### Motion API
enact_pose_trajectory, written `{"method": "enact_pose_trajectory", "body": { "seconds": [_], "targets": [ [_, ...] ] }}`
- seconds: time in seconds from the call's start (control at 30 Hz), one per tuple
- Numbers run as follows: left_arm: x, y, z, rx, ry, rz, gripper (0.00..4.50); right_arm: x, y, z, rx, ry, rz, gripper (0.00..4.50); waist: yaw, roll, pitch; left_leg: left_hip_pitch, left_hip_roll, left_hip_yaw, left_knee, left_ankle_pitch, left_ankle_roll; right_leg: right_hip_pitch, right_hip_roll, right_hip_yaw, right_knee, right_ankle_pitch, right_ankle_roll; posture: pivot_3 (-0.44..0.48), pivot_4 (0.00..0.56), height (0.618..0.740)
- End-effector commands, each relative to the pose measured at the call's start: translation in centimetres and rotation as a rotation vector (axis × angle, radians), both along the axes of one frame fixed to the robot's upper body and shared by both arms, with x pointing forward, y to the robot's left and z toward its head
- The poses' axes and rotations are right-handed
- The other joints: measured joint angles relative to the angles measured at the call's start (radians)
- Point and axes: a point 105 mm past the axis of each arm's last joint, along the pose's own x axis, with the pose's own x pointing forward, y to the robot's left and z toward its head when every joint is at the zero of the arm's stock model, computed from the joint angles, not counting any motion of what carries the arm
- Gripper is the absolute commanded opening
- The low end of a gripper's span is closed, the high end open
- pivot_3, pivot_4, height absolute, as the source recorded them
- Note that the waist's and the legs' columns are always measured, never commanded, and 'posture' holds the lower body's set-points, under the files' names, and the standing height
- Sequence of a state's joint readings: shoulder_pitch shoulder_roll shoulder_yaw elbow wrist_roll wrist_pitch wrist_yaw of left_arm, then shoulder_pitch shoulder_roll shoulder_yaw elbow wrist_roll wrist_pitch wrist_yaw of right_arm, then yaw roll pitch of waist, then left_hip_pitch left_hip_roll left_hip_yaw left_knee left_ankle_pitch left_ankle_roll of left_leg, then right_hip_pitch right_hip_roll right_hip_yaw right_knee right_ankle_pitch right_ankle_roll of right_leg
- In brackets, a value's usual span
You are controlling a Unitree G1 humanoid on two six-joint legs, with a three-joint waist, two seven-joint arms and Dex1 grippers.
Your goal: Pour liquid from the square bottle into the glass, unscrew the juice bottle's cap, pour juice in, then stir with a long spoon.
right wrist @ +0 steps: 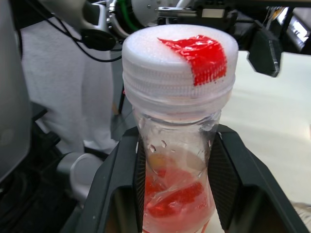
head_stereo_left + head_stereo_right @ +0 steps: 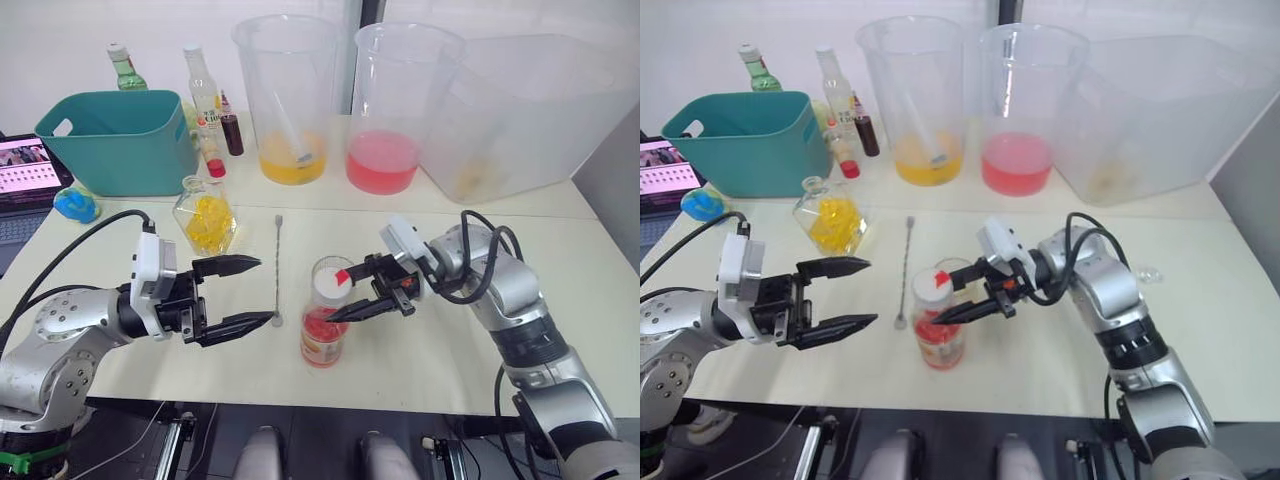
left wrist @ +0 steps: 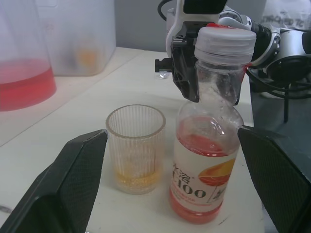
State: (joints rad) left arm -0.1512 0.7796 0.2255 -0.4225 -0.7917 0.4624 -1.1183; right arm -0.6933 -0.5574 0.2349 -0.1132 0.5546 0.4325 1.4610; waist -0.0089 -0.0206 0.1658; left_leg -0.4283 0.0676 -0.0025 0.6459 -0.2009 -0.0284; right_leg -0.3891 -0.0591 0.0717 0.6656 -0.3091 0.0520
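The juice bottle (image 2: 324, 325) stood upright near the table's (image 2: 560, 330) front edge, its ridged white cap (image 2: 332, 279) with a red mark on. The right gripper (image 2: 368, 297) pinched its clear neck. The left gripper (image 2: 232, 297) hung with fingers spread, the long spoon between it and the bottle. The ribbed glass (image 3: 135, 148) stood just beside the bottle. The label read "100". The thin metal long spoon (image 2: 277, 270) lay flat nearby.
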Motion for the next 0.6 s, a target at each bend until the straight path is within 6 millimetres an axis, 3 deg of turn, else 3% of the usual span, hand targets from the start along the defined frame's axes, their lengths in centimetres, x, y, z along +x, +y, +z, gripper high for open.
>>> {"method": "enact_pose_trajectory", "body": {
  "seconds": [0.03, 0.27, 0.43, 0.6],
  "targets": [
    [0.0, -0.8, 0.2, -0.015, -0.002, -0.072, 4.5, -1.2, -0.7, 2.7, 0.073, -0.027, -0.036, 1.25, -0.001, 0.0, 0.0, 0.0, 0.0, 0.0, 0.0, 0.0, 0.0, 0.0, 0.0, 0.0, 0.0, 0.0, 0.0, 0.0, 0.15, 0.728],
    [1.1, -1.6, 0.6, -0.008, 0.004, -0.177, 4.5, -3.3, -1.6, 2.9, 0.117, 0.018, -0.257, 1.25, -0.001, 0.0, 0.0, -0.001, 0.0, 0.0, 0.0, 0.0, 0.0, 0.0, 0.0, 0.0, -0.001, 0.0, 0.0, 0.0, 0.15, 0.728],
    [1.7, -2.0, 0.6, 0.016, 0.019, -0.262, 4.5, -5.0, -1.4, 1.6, 0.126, -0.026, -0.456, 1.25, -0.007, 0.0, 0.0, -0.001, 0.0, 0.0, 0.0, 0.0, 0.0, 0.0, 0.001, 0.0, 0.0, 0.0, 0.0, 0.0, 0.15, 0.728],
    [2.6, -2.5, 1.1, -0.005, 0.042, -0.353, 4.5, -4.8, -1.3, 1.8, 0.223, -0.043, -0.666, 1.25, -0.003, 0.0, 0.0, -0.002, -0.001, -0.001, 0.001, 0.001, -0.002, 0.0, 0.001, 0.0, -0.001, 0.0, 0.0, 0.0, 0.15, 0.728]
  ]
}}
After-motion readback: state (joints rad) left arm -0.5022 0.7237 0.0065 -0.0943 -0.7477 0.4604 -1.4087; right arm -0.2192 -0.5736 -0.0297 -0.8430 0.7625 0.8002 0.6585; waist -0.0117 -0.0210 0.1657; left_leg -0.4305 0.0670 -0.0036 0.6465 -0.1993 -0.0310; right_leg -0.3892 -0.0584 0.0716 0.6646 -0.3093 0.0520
